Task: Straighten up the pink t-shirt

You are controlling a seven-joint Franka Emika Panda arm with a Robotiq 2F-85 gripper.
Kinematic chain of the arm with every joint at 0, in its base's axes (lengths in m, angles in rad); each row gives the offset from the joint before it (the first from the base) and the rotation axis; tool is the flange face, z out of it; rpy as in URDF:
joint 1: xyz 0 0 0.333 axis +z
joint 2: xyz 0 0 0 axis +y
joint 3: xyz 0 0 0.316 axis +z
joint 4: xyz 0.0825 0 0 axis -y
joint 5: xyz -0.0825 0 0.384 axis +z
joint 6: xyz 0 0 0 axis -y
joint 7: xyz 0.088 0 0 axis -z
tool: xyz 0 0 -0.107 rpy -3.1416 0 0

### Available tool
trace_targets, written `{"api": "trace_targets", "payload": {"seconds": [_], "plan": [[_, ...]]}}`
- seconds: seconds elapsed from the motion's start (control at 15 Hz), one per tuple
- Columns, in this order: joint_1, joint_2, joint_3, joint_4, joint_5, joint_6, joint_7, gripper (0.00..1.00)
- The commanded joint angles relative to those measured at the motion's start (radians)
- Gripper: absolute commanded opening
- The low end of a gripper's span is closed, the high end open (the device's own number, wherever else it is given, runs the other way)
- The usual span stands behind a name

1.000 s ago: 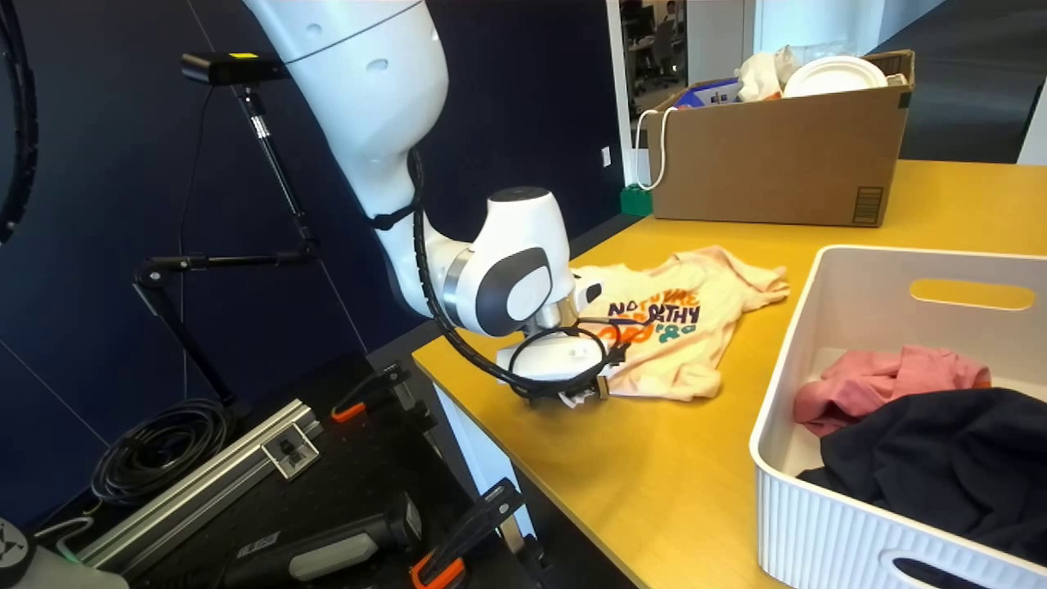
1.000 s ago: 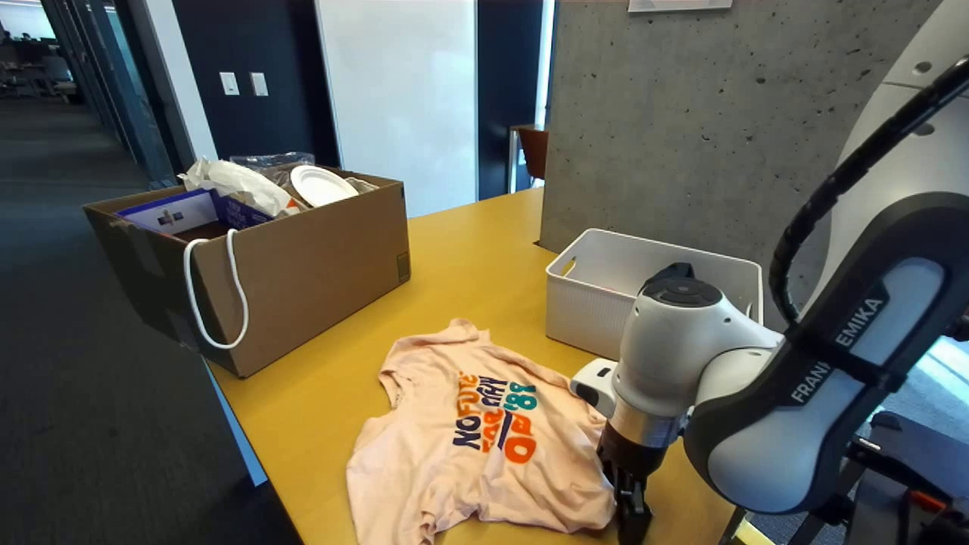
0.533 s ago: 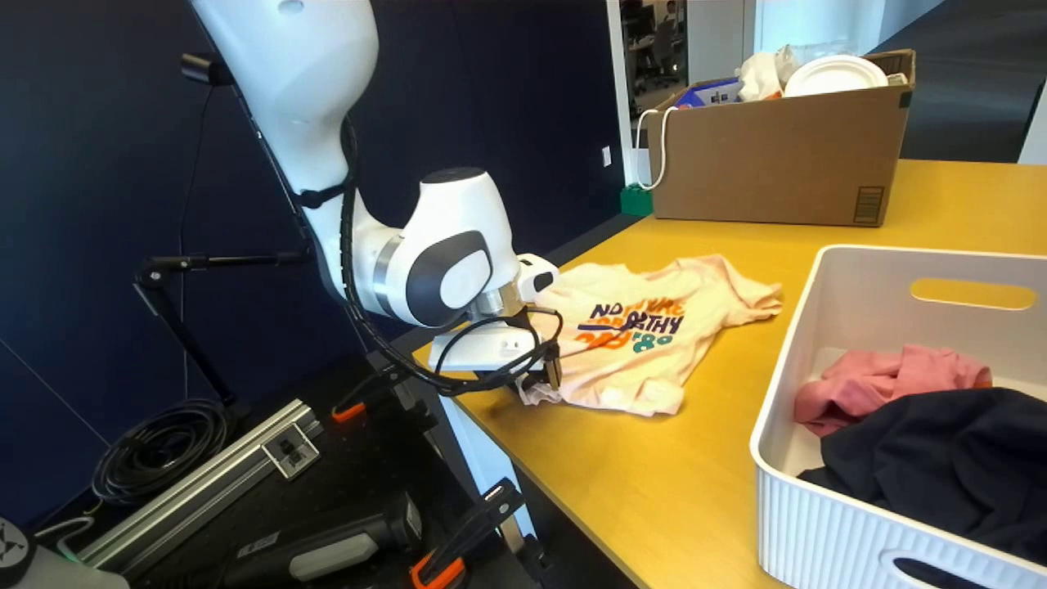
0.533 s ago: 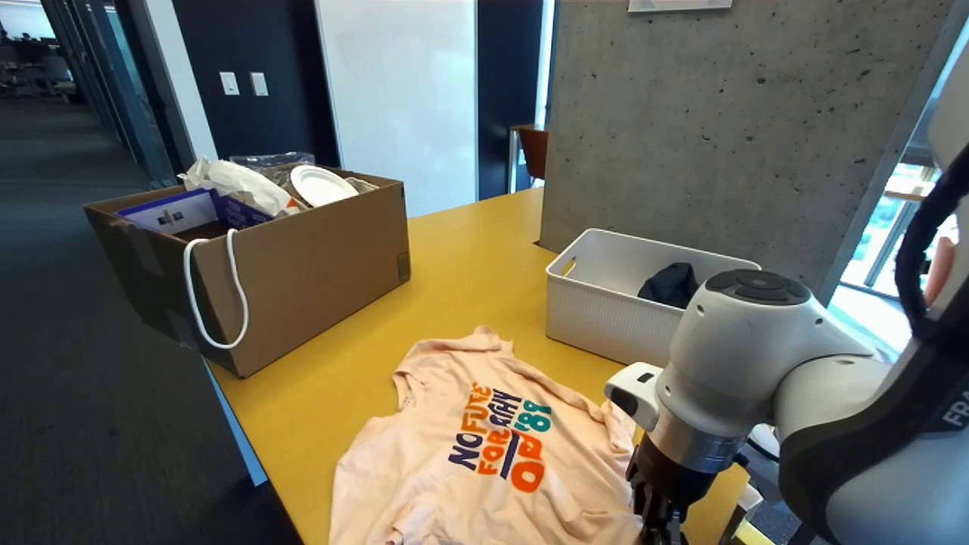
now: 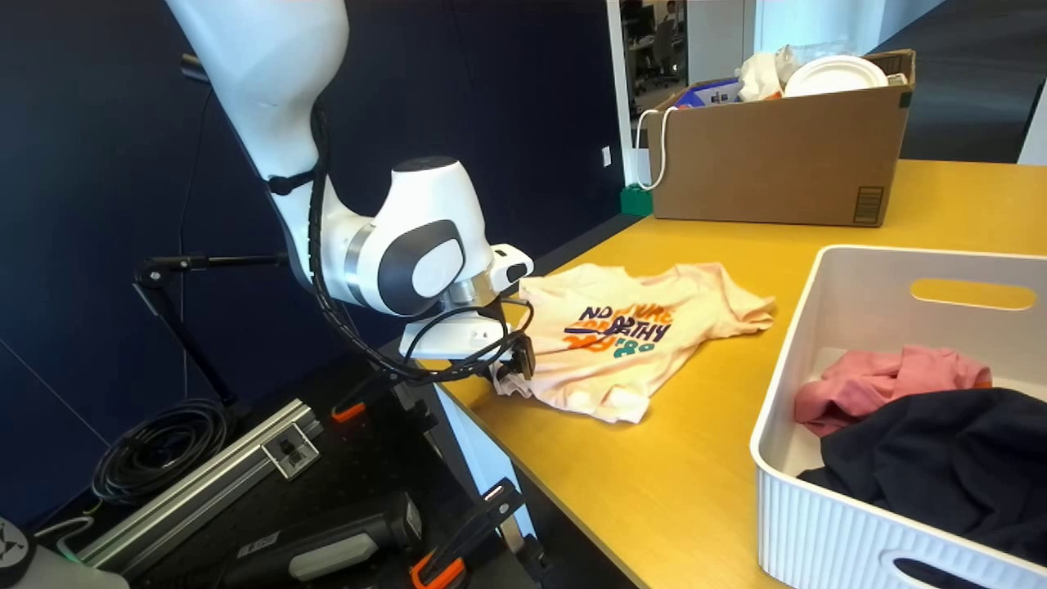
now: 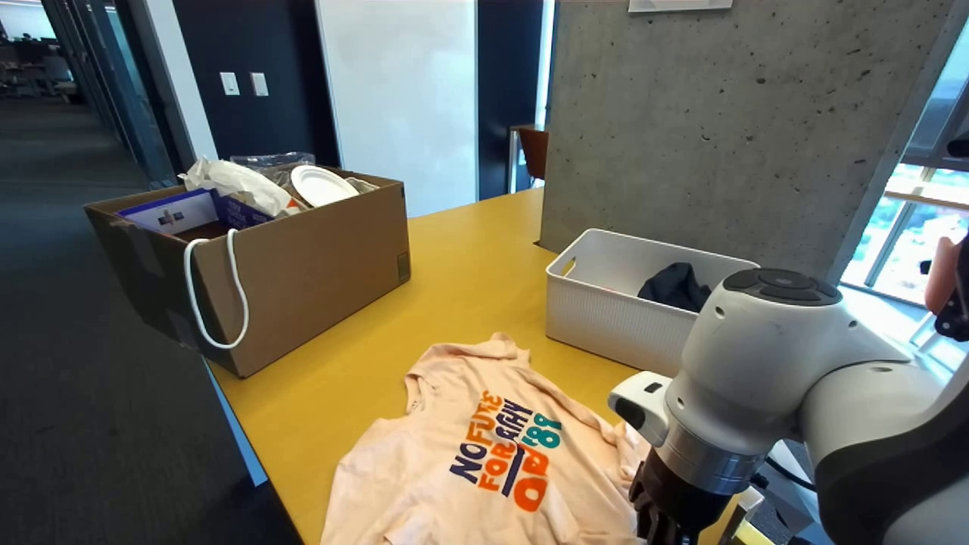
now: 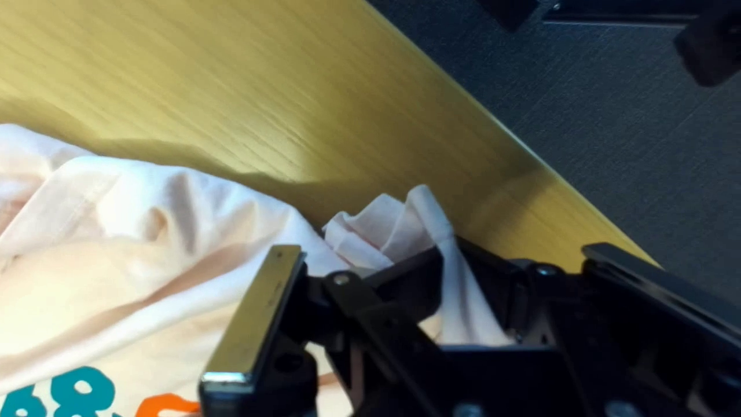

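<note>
The pale pink t-shirt [image 5: 687, 298] lies front up on the yellow table, with orange, navy and teal lettering. It also shows in an exterior view [image 6: 454, 424], where its lower part runs out of frame. My gripper [image 5: 514, 368] is low at the table edge, at the shirt's corner. In the wrist view my gripper [image 7: 448, 246] is shut on a narrow pinch of the shirt [image 7: 145, 301], with a folded bit sticking out past the fingertips. The shirt wrinkles near the hold. In an exterior view the fingertips [image 6: 666, 534] are cut off by the frame's bottom.
A white bin [image 5: 834, 519] with a rose cloth [image 5: 891, 380] and a dark cloth [image 5: 916, 466] stands on the table [image 5: 671, 499]. A full cardboard box [image 6: 318, 272] stands at the far side. The table edge [image 7: 521, 145] runs close by my gripper. Clamps [image 5: 474, 523] sit beside the table.
My gripper has moved toward the table's edge at the robot's side, pulling the held corner along. The whole shirt has slid the same way and its print has shifted. Bin and box have not moved.
</note>
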Motion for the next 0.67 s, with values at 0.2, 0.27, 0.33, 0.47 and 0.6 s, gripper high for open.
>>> {"api": "trace_targets", "payload": {"seconds": [0.2, 0.27, 0.33, 0.47, 0.6], "plan": [[-0.007, -0.087, 0.024, -0.115, 0.038, 0.053, 0.068, 0.54], [0.006, -0.111, 0.010, -0.145, 0.043, 0.078, 0.090, 0.60], [0.011, -0.142, -0.002, -0.179, 0.046, 0.101, 0.106, 0.69], [-0.018, -0.197, 0.005, -0.229, 0.064, 0.125, 0.131, 0.82], [-0.050, -0.258, 0.012, -0.271, 0.077, 0.131, 0.146, 0.96]]}}
